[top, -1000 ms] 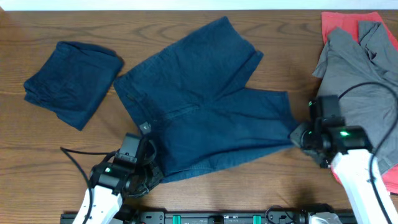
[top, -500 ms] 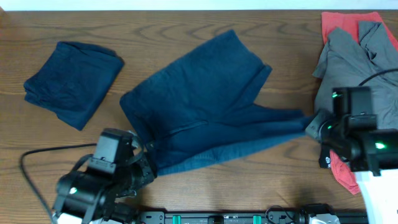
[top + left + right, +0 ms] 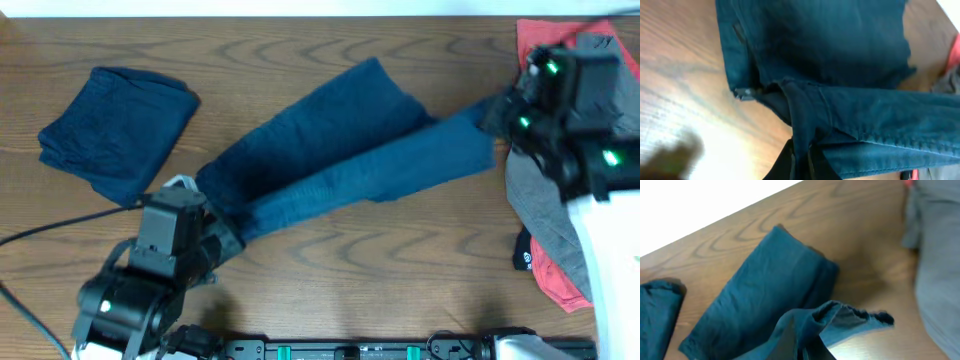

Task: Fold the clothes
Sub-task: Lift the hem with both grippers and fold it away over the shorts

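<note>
Two grippers hold the shorts [image 3: 330, 150] stretched slantwise over the table [image 3: 330, 300]; the left gripper [image 3: 222, 242] is pinched tight on cloth near the waistband; the right gripper [image 3: 498, 113] is clamped on a leg hem beside the grey T-shirt [image 3: 550, 190]; the folded navy garment [image 3: 115, 130] lies far left, well apart.
</note>
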Controlling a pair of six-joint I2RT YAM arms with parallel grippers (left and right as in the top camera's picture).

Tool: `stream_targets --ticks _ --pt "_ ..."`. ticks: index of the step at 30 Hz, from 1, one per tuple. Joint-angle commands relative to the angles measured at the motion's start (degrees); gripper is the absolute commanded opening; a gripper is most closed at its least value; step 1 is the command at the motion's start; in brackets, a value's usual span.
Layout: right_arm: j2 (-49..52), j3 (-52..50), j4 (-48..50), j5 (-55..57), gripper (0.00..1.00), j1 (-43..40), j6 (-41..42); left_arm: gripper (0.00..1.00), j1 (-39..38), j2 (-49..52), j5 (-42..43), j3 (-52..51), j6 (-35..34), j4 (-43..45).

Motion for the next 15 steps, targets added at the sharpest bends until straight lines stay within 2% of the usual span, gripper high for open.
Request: stream_targets --ticks 1,7,11,15 --pt "4.8 0.9 5.1 4.0 0.01 -0.5 -4.3 0.06 0.5 3.4 -10.4 0.6 -3.9 0.6" --pt "13.0 0.9 15.6 2.4 0.01 3.7 -8.6 0.06 0.7 12.5 -14.4 0.6 -10.6 2.2" --pt "17.9 0.9 22.2 2.8 0.01 6.3 -9.9 0.06 0.8 17.7 -21.4 0.6 -16.8 2.6" --pt "22.5 0.9 27.1 3.0 0.01 7.7 -9.9 0.06 1.4 21.7 -26.8 0.6 -18.0 6.8"
